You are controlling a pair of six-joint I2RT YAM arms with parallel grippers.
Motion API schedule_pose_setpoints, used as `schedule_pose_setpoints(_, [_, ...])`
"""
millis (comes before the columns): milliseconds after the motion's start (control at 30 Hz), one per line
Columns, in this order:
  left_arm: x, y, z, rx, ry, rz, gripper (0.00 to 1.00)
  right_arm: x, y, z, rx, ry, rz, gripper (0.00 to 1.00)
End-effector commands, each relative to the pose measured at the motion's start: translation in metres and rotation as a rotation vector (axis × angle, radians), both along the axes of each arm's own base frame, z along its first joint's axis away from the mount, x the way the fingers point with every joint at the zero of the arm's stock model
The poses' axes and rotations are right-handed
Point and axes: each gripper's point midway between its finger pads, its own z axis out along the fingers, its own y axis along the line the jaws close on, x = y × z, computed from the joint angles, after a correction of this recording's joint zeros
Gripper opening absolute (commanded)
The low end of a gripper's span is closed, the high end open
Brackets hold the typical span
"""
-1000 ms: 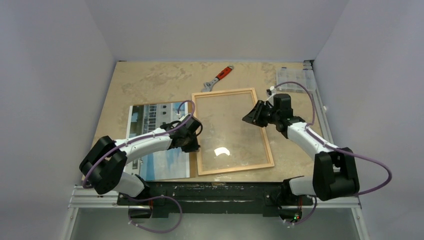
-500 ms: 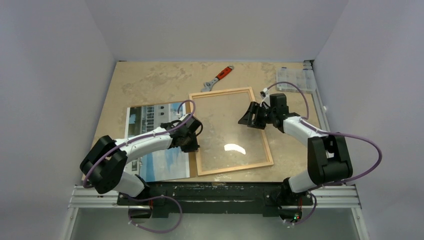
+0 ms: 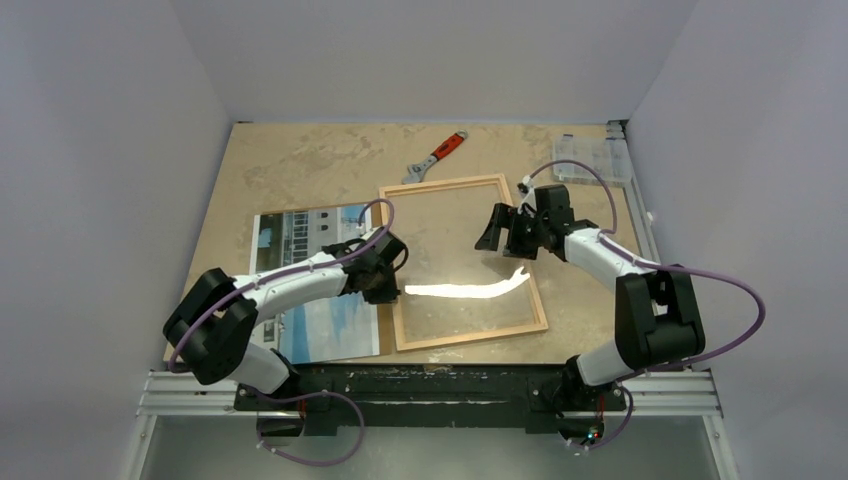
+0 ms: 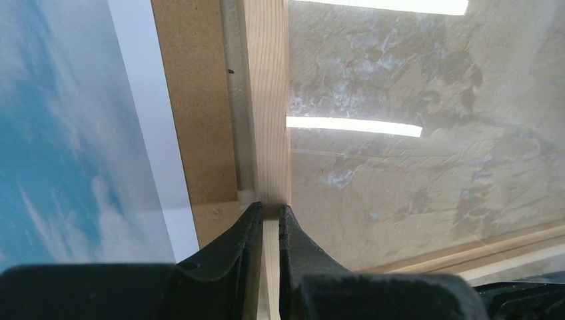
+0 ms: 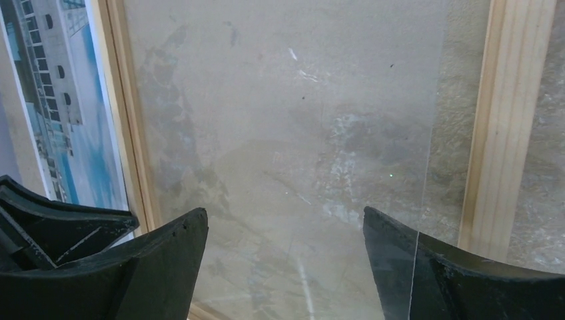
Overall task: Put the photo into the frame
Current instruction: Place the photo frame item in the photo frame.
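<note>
Mottled beige tabletop point(image 3: 300, 170) between grey walls. The photo point(image 3: 300, 240) lies flat at the left, picture side up, just beside the frame point(image 3: 440, 185). The left arm stretches low across the photo, its left hand point(image 4: 270, 223) clenched on the frame's left wooden strip. The right arm bends inward over the frame, its right hand point(image 5: 286, 227) released, jaws wide above the glazing.

Face-up photo point(image 3: 290, 240) beside wooden frame point(image 3: 440, 182)
</note>
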Motion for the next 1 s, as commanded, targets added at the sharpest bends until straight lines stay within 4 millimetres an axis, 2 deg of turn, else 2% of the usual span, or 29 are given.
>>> schedule_pose_setpoints(0, [-0.007,0.003,-0.014,0.056,0.028,-0.028,0.1,0.014,-0.011,0.011,-0.075,-0.054,-0.036,0.88])
schedule_pose_setpoints(167, [-0.007,0.003,-0.015,0.061,0.032,-0.031,0.1,0.014,-0.018,0.006,-0.115,-0.044,-0.055,0.95])
schedule_pose_setpoints(333, [-0.007,0.003,-0.016,0.067,0.035,-0.033,0.1,0.014,-0.023,0.003,-0.142,-0.04,-0.073,0.97])
schedule_pose_setpoints(667, [-0.007,0.005,-0.015,0.08,0.035,-0.034,0.1,0.019,-0.046,0.001,-0.254,-0.034,-0.17,0.98])
schedule_pose_setpoints(967, [-0.006,0.008,-0.012,0.092,0.024,-0.03,0.11,0.02,-0.065,0.015,-0.311,-0.069,-0.273,0.98])
